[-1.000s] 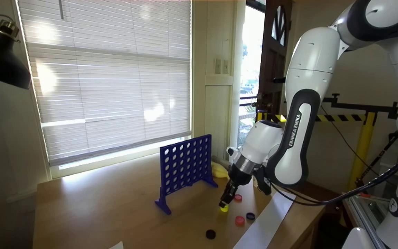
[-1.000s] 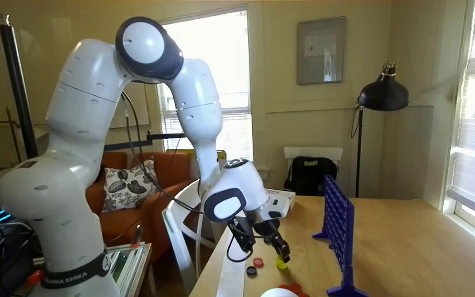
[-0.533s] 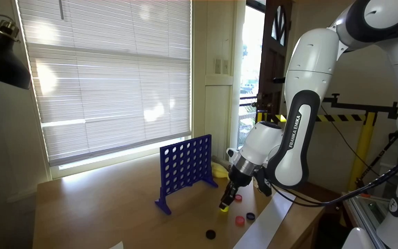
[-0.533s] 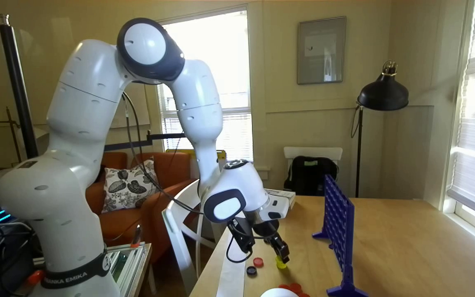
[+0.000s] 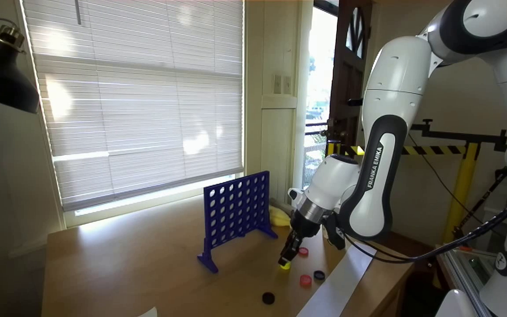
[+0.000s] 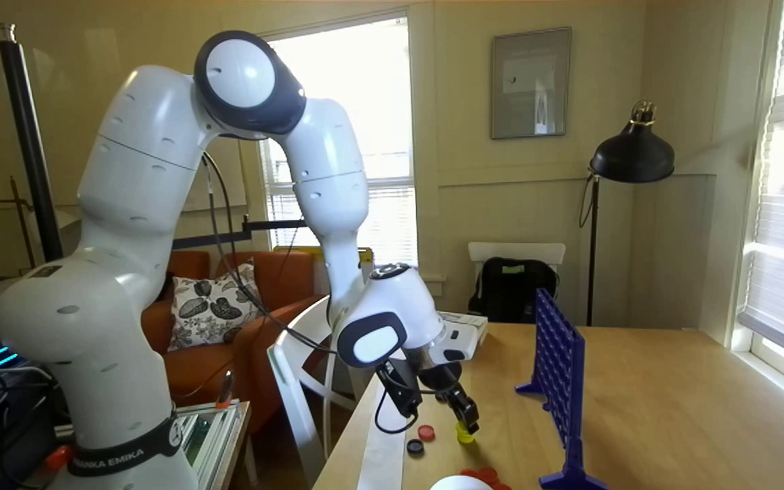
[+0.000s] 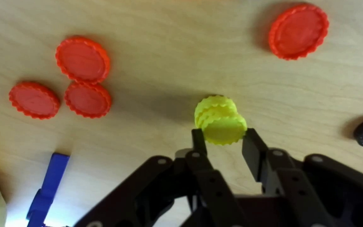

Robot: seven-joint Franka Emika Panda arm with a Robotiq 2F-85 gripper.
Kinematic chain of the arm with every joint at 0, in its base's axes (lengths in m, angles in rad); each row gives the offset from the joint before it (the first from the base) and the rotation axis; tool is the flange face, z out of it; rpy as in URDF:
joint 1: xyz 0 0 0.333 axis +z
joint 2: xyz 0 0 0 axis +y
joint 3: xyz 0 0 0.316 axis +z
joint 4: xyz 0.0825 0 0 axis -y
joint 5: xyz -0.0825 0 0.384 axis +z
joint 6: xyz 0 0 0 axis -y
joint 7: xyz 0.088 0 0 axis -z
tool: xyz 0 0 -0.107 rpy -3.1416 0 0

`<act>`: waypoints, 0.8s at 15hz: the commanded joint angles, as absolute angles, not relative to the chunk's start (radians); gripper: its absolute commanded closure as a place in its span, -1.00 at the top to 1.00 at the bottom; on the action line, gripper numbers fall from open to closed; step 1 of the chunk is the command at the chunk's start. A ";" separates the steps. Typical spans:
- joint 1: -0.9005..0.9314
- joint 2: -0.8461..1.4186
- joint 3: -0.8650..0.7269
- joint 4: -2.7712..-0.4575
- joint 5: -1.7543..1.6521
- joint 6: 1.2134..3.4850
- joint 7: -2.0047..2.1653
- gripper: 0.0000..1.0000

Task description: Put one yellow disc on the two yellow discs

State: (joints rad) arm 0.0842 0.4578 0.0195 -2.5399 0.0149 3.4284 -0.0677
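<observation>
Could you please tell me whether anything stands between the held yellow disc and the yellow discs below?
Nothing visible; the gripper holds the top yellow disc above the lower yellow discs, though contact is unclear.

The one yellow disc (image 7: 225,130) is uppermost, toward four o'clock from the middle of the wrist view: small, round, flat, its face a shade deeper than its scalloped edge. Beneath it the two yellow discs (image 7: 215,103) form a stack, alike in rim and colour, their edges showing at its eleven o'clock. The upper disc is offset toward five o'clock and hides much of them. In both exterior views the yellow merges into one small patch, so whether disc and pair touch is hard to say.
</observation>
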 commanded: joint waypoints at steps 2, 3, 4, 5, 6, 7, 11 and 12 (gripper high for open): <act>0.065 0.478 0.031 -2.523 -0.020 3.453 -0.067 -0.80; 0.066 0.478 0.030 -2.521 -0.020 3.452 -0.068 -0.80; 0.066 0.478 0.031 -2.521 -0.020 3.452 -0.067 -0.80; 0.064 0.477 0.032 -2.522 -0.021 3.450 -0.067 -0.80; 0.064 0.477 0.032 -2.522 -0.021 3.448 -0.067 -0.80; 0.061 0.477 0.034 -2.523 -0.021 3.445 -0.065 -0.80; 0.059 0.478 0.032 -2.524 -0.021 3.448 -0.067 -0.80; 0.059 0.478 0.031 -2.524 -0.021 3.449 -0.067 -0.80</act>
